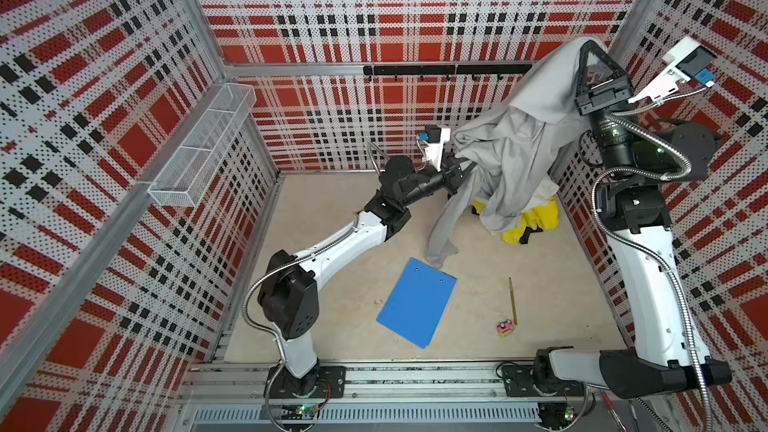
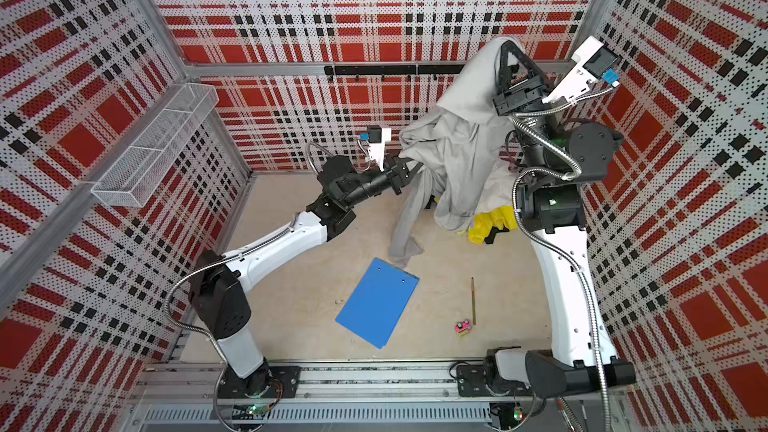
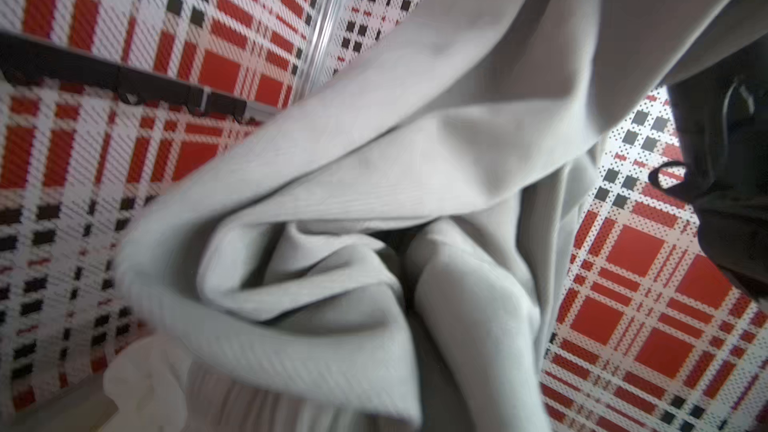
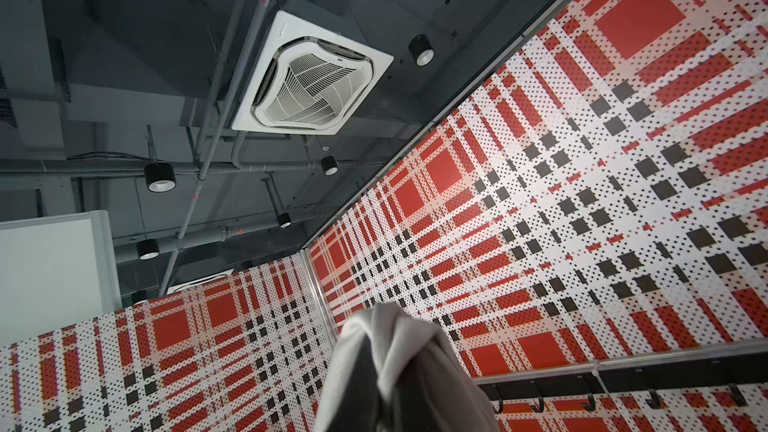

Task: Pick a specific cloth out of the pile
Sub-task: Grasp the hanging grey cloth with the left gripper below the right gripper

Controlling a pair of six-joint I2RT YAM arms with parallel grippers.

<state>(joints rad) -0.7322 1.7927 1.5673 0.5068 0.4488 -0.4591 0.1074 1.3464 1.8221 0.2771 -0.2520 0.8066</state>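
The light-grey cloth [image 1: 519,135] [image 2: 457,139] hangs in long folds from my right gripper [image 1: 590,45] [image 2: 509,45], which is raised high by the back right corner and shut on its top edge. One tail of the cloth reaches down to the table. In the right wrist view the cloth [image 4: 399,334] drapes over the closed fingertips. My left gripper [image 1: 465,167] [image 2: 409,168] is pushed into the cloth's side at mid height, and its jaws are buried in fabric. Grey folds [image 3: 374,160] fill the left wrist view and hide the jaws.
A yellow cloth [image 1: 536,218] and a white cloth [image 1: 544,191] lie heaped under the hanging one at the back right. A blue clipboard [image 1: 417,303], a pencil [image 1: 512,301] and a small pink object [image 1: 505,328] lie near the front. A wire basket [image 1: 203,147] hangs on the left wall, a black hook rail [image 1: 446,69] on the back wall.
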